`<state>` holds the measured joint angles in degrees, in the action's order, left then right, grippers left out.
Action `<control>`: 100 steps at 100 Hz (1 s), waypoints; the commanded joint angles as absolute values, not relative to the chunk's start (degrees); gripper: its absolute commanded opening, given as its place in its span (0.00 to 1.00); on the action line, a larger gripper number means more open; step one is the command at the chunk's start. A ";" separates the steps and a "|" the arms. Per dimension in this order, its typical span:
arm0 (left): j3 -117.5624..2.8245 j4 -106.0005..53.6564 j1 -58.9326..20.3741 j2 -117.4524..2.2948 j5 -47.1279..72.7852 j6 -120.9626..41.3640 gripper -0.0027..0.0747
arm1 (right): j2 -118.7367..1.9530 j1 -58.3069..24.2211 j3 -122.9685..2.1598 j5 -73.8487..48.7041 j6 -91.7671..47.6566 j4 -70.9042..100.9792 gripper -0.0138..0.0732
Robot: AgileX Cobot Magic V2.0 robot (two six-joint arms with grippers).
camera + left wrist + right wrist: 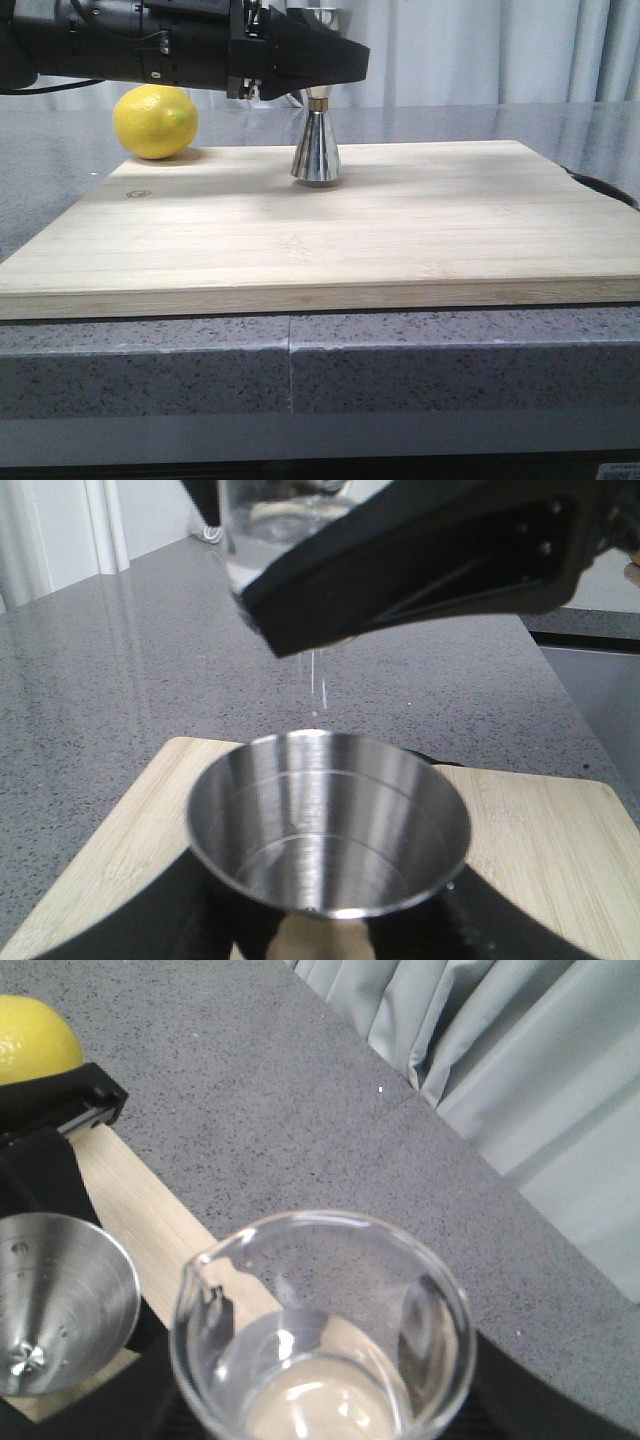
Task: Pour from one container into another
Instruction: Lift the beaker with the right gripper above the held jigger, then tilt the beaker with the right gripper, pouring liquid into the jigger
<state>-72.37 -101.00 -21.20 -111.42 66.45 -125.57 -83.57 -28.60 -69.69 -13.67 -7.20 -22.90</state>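
Front view: the steel jigger [316, 150] stands upright at the upper centre of the frame, on a pale wooden board [400, 230] that lies on the grey speckled table [150, 370]. The left hand [300, 65] reaches in from the upper left and hides most of the jigger's upper cone. A lemon [155, 120] rests at the board's far left corner.

Left wrist view: the jigger's open cup fills the lower centre, with dark fingers clasped on either side below its rim. Above it, at the top of the frame, the right hand [330, 590] grips the glass beaker [270, 520]. Thin drops [318, 680] fall from the beaker towards the cup.

Right wrist view: the beaker sits at the lower centre with its lip towards the jigger at the lower left, and a little pale liquid lies in its base. Grey curtains [520, 1060] hang at the upper right.
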 commanded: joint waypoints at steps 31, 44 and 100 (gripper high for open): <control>-74.12 -106.05 -21.79 -108.49 72.84 -125.49 0.30 | -82.20 -28.73 -71.86 -6.55 -7.57 -29.46 0.48; -74.12 -106.05 -21.79 -108.49 72.84 -125.49 0.30 | -82.20 -28.76 -71.86 -5.73 -7.57 -30.73 0.48; -74.12 -106.05 -21.79 -108.49 72.84 -125.49 0.30 | -82.20 -29.13 -71.86 -3.72 -7.57 -36.09 0.48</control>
